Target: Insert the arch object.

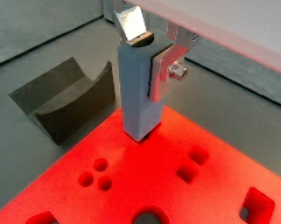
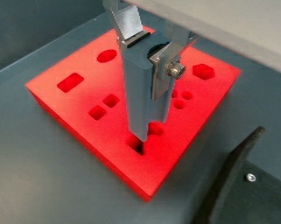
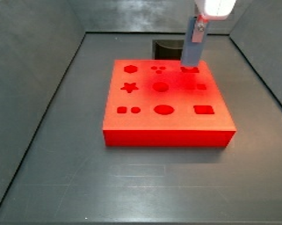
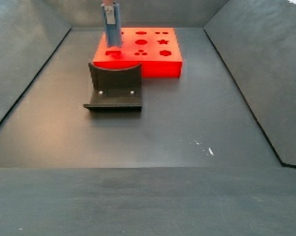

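My gripper point(image 1: 150, 61) is shut on the arch object point(image 1: 140, 92), a tall grey-blue block held upright, with its semicircular notch at the upper end between the fingers point(image 2: 166, 68). It also shows in a wrist view point(image 2: 139, 96). Its lower end is still just above the red board point(image 2: 78, 101), over a hole close to the corner nearest the fixture; it is not yet in. In the side views the gripper point(image 3: 197, 26) point(image 4: 110, 11) stands over the board's edge with the arch object point(image 3: 192, 54) point(image 4: 112, 37) below it.
The red board point(image 3: 167, 123) point(image 4: 157, 64) has several shaped holes: circles, squares, a star, a hexagon. The dark L-shaped fixture point(image 4: 115, 88) point(image 1: 60, 96) stands on the grey floor right beside the board. Grey walls enclose the floor.
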